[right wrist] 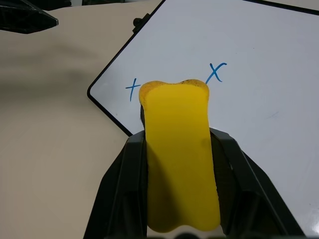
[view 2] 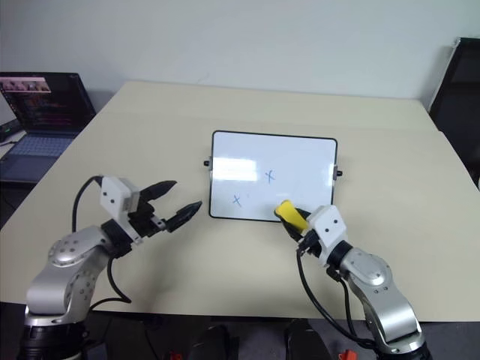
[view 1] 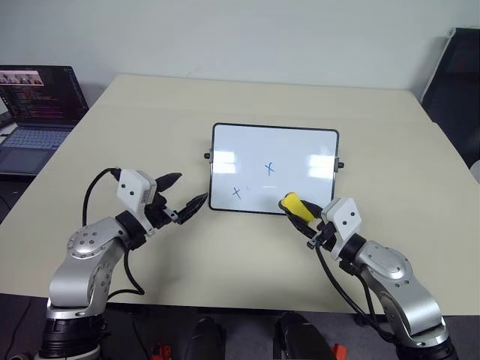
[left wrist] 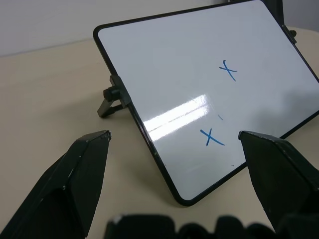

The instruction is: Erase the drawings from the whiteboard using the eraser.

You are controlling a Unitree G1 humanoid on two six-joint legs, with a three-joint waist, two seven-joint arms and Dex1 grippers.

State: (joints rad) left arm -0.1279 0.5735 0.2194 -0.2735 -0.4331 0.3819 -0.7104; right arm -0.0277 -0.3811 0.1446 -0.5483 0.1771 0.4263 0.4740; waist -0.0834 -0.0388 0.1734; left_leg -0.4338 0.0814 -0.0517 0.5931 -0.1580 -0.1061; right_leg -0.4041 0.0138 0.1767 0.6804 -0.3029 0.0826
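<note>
The whiteboard (view 1: 300,150) stands propped on the beige table, with two blue x drawings (view 1: 269,169) (view 1: 237,193) on its lower middle. A faint short tick (left wrist: 221,117) lies between them in the left wrist view. My right gripper (view 1: 304,217) is shut on the yellow eraser (view 1: 292,204), which it holds just off the board's near edge, below and right of the marks. In the right wrist view the eraser (right wrist: 179,149) points toward both x marks. My left gripper (view 1: 193,187) is open and holds nothing, just left of the board's near left corner.
An open laptop (view 1: 37,112) sits on a side desk at the far left. A black chair (view 1: 457,90) stands past the table's right edge. Bare table (view 1: 150,127) lies around the board, and its near edge runs just under my arms.
</note>
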